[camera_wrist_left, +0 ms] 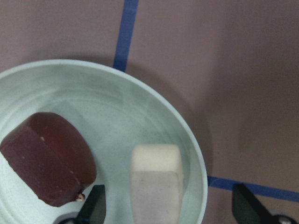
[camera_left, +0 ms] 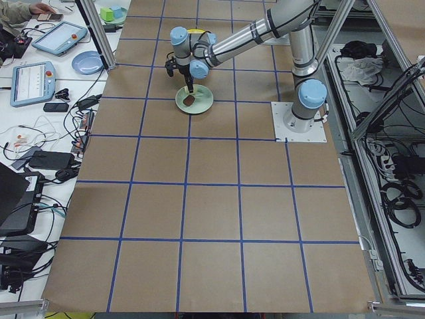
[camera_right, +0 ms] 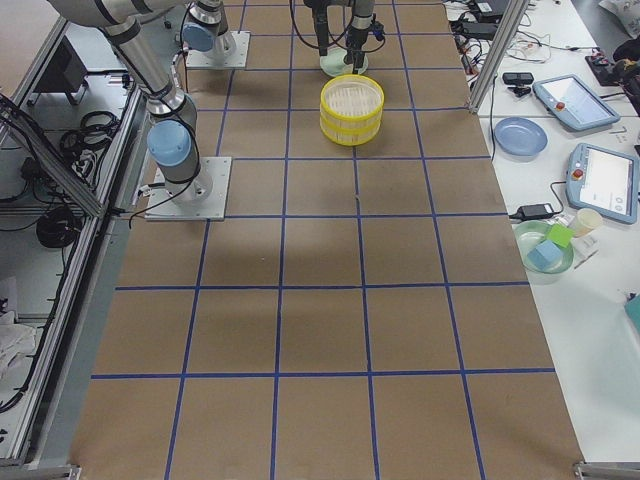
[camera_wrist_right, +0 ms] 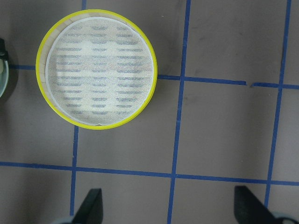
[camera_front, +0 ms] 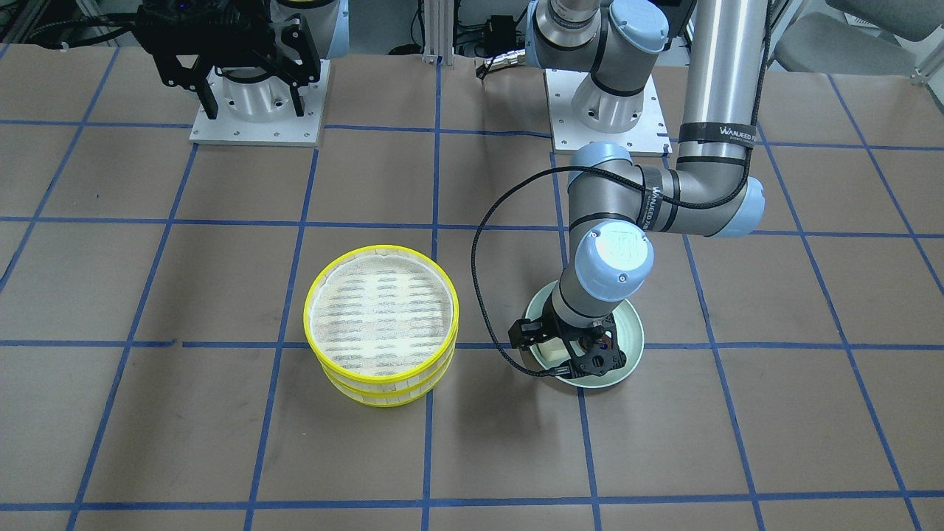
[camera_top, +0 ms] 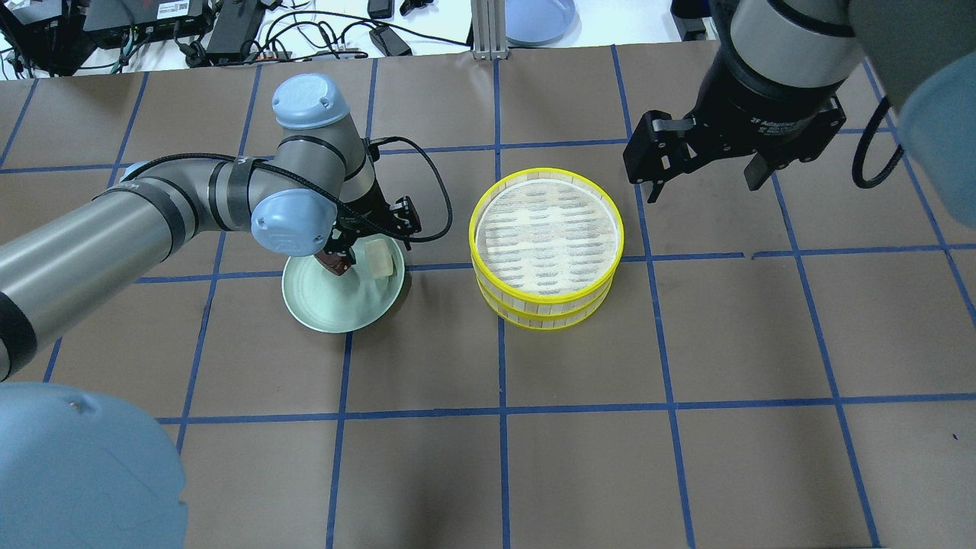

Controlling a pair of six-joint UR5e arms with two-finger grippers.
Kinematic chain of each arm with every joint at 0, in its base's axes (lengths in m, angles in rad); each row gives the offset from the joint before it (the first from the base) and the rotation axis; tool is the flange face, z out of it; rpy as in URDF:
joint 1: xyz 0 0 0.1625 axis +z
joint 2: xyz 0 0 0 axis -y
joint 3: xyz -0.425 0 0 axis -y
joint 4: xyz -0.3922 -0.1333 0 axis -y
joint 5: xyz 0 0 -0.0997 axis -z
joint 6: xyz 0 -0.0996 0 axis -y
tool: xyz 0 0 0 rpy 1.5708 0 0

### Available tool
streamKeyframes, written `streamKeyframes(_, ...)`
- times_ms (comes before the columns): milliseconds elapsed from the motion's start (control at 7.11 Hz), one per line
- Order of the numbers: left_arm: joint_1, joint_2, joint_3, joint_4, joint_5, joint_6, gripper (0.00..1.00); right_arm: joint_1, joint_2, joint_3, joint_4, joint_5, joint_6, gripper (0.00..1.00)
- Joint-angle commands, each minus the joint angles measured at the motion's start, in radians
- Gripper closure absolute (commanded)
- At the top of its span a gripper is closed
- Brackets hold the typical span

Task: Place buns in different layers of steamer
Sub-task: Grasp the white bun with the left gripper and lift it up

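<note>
The steamer (camera_top: pixel 547 236) is a two-tier stack of yellow-rimmed trays; the top layer (camera_front: pixel 380 317) is empty. It also shows in the right wrist view (camera_wrist_right: pixel 96 67). The cream bun (camera_wrist_left: pixel 156 184) and the reddish-brown bun (camera_wrist_left: pixel 49 158) lie side by side on a pale green plate (camera_wrist_left: pixel 154 107). My left gripper (camera_top: pixel 358 255) is low over the plate and open, with the cream bun (camera_top: pixel 379 257) between its fingers (camera_wrist_left: pixel 96 207). My right gripper (camera_top: pixel 701 179) is open and empty, raised behind and to the right of the steamer.
The plate (camera_top: pixel 328 309) stands on the brown table left of the steamer. A black cable (camera_top: pixel 435 198) loops from the left wrist toward the steamer. The right arm's base plate (camera_front: pixel 254 110) lies at the table's robot side.
</note>
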Motion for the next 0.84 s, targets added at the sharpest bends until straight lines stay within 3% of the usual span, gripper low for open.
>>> streamKeyframes(0,-0.001,-0.002,0.0,0.0,0.032,0.014,0.61,0.0,0.0,0.001,0.0,0.0,0.0,0.0)
streamKeyframes(281,-0.001,-0.005,-0.001,0.0,0.055,0.051,0.76,0.0,0.0,0.001,0.0,0.0,0.0,0.0)
streamKeyframes(422,0.001,-0.006,0.0,0.0,0.054,0.083,0.89,0.0,0.0,0.001,0.0,0.0,0.0,0.0)
streamKeyframes(704,0.003,-0.002,0.002,0.005,0.052,0.111,0.99,0.0,0.003,0.001,-0.002,0.002,0.0,0.0)
